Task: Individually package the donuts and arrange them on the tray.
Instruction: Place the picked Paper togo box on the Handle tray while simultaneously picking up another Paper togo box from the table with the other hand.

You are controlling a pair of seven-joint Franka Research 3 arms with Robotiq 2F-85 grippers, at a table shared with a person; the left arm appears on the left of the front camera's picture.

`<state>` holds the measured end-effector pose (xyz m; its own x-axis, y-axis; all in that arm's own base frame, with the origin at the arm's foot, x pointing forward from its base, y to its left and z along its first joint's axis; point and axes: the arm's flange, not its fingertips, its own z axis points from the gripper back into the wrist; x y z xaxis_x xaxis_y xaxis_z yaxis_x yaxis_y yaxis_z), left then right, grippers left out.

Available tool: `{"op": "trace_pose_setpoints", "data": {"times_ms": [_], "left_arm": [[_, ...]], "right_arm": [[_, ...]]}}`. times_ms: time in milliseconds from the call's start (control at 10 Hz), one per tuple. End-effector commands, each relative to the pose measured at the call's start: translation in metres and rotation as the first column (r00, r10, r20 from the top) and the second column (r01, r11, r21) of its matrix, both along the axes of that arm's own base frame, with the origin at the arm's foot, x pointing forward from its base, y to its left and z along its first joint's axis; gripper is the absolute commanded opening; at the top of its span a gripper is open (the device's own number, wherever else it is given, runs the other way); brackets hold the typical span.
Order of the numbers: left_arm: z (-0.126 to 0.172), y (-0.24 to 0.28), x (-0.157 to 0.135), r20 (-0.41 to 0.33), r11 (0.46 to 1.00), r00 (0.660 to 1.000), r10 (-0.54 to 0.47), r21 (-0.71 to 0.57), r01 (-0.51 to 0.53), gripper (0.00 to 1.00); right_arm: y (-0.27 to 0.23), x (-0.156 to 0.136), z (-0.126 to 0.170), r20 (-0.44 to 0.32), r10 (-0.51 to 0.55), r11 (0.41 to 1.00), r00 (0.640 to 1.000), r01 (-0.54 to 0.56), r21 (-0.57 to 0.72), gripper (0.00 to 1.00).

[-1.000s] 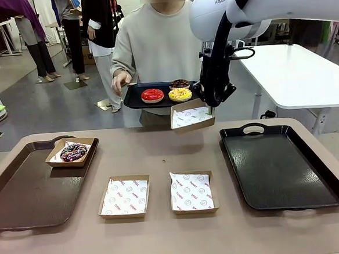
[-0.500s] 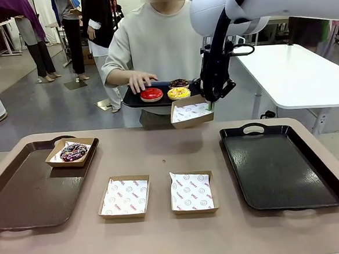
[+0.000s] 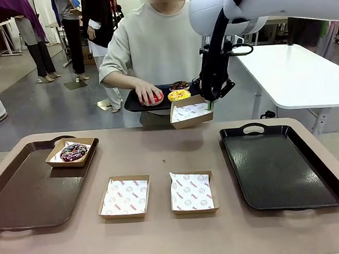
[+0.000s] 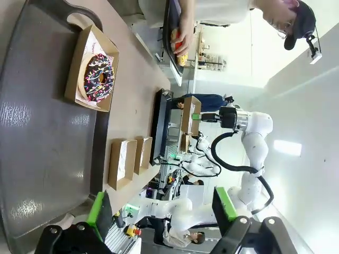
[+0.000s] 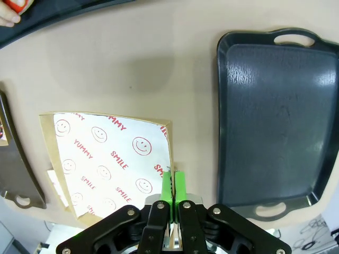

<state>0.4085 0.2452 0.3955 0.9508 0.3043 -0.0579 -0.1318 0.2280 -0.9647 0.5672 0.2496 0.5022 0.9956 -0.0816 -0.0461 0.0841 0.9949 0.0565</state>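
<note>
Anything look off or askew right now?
The box in the right fingers hangs tilted, pinched by one rim only. On the table, the liner of the right-hand empty box sits crooked, one corner poking up. Nothing spilled.

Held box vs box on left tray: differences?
The held box hangs tilted above the table, pinched at its edge by the right gripper; the tray box sits flat on the left tray. The held box is empty; the tray box holds a sprinkled donut. Both: brown cardboard, printed liners.
</note>
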Motion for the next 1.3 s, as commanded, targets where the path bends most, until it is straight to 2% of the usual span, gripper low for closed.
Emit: {"op": "trace_pose_setpoints", "data": {"times_ms": [0,1200], "left_arm": [[0.0018,0.0001,0.0003,0.006,1.0,1.0,0.0,0.002,0.0,1.0],[0.0018,0.0001,0.0003,0.006,1.0,1.0,0.0,0.002,0.0,1.0]], "right_arm": [[-0.0011,-0.0013,0.0013,0.005,-0.002,1.0,1.0,0.002,0.001,0.0],[-0.0011,-0.0013,0.0013,0.005,-0.002,1.0,1.0,0.002,0.001,0.0]]}}
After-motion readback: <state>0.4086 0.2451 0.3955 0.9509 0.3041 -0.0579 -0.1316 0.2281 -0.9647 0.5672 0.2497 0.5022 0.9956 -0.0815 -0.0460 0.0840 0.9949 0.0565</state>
